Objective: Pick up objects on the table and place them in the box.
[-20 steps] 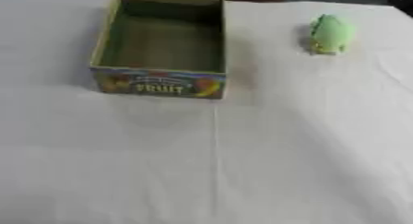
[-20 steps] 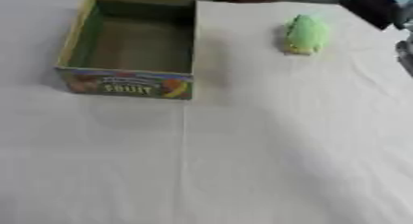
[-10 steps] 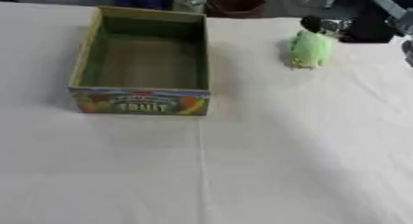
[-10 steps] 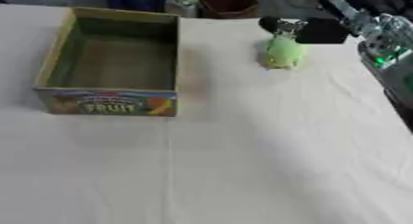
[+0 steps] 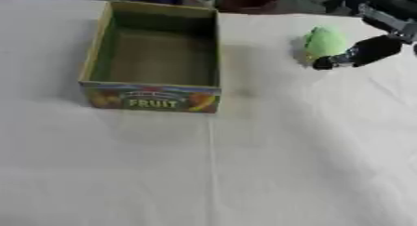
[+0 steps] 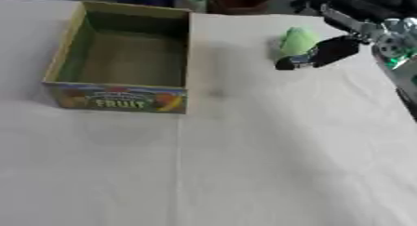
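1. While my right hand (image 6: pixel 330 50) reaches in from the upper right, fingers spread and empty, pickup is the step in hand.
2. Next: close round the green toy (image 6: pixel 297 40), right of the empty box (image 6: pixel 122 97).
3. Its long axis runs toward and away from me; facing unclear.

The box (image 5: pixel 155 67) sits left of the object (image 5: pixel 324 41) on the table (image 5: pixel 244 164).

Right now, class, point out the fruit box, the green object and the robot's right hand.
fruit box (image 5: pixel 152 98), left eye view, on its printed front wall.
green object (image 5: pixel 324 40), left eye view, on its top.
right hand (image 6: pixel 327 51), right eye view, on a black finger.
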